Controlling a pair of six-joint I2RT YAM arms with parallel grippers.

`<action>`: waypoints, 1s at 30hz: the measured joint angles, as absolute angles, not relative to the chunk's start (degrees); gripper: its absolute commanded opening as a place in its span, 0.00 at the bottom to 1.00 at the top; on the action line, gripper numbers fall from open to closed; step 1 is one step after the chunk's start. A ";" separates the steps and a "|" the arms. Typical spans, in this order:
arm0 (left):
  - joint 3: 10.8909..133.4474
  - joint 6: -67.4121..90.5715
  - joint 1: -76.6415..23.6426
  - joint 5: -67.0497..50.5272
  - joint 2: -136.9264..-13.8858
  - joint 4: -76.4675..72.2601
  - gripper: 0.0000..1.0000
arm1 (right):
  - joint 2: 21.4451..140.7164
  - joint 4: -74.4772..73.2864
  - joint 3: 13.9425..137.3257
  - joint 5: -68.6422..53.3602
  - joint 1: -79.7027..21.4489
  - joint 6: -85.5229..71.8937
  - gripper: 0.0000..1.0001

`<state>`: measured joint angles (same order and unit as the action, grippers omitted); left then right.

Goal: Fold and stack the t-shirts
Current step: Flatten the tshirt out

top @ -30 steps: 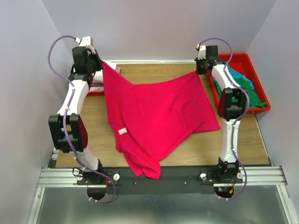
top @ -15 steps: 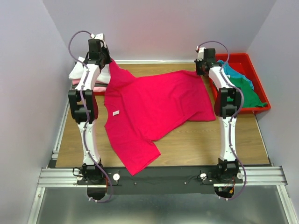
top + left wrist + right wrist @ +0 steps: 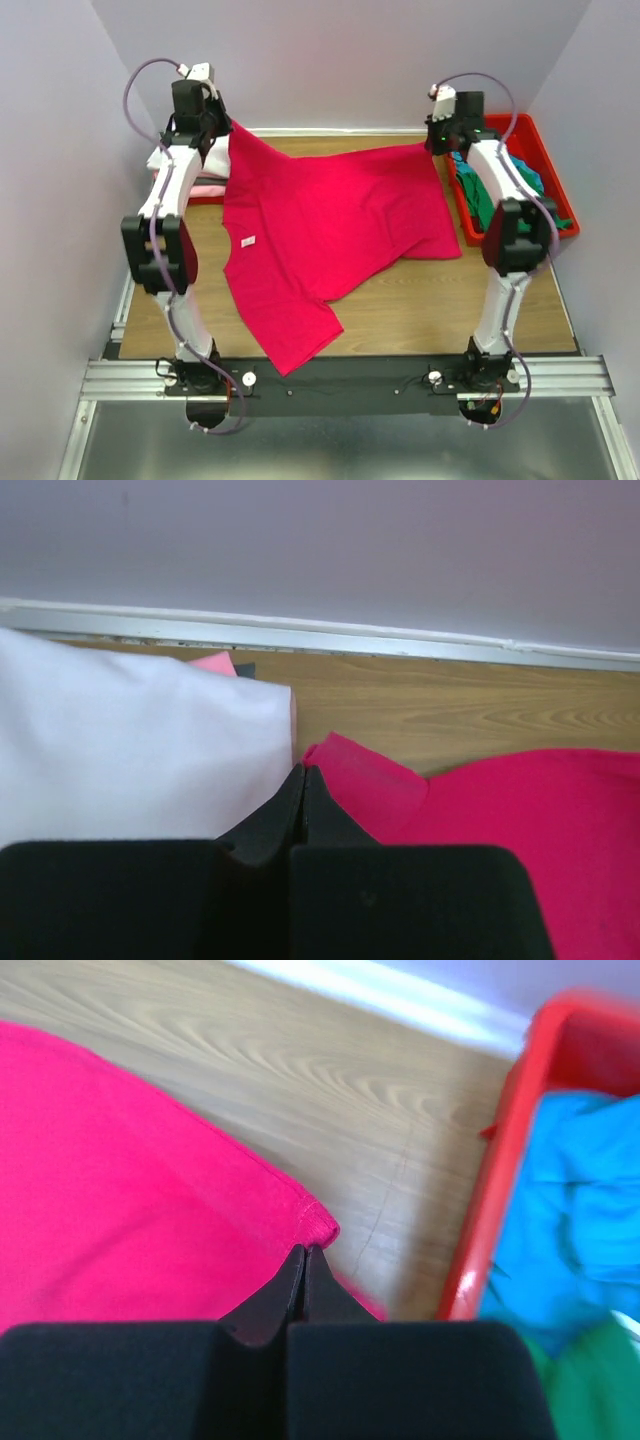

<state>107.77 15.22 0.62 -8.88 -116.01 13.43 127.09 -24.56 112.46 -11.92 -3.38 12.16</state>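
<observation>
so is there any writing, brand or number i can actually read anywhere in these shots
No text can be read in any view.
White neck label on the crimson t-shirt: too small to tell whether anything is printed on it.
Red tray: no marking shows on it.

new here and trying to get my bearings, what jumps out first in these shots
A big crimson t-shirt dominates the wooden table, its far edge stretched between the left gripper and the right gripper, each pinched shut on a corner. At the far right a red tray holds a teal shirt and a green shirt. A white folded stack sits at the far left.
</observation>
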 measured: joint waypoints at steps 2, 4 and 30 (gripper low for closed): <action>100.25 15.22 0.62 -8.91 -107.61 12.58 0.00 | 117.75 -24.34 106.76 -13.93 -3.38 12.73 0.00; 93.93 15.00 0.62 -8.99 -98.30 11.33 0.00 | 109.40 -24.12 102.85 -15.22 -3.40 13.41 0.00; 110.17 24.08 0.49 -4.34 -42.68 4.38 0.00 | 65.17 -33.56 133.97 -10.90 -3.38 22.65 0.01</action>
<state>110.17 24.08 0.49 -4.34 -42.68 4.38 65.17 -33.56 133.97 -10.90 -3.38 22.65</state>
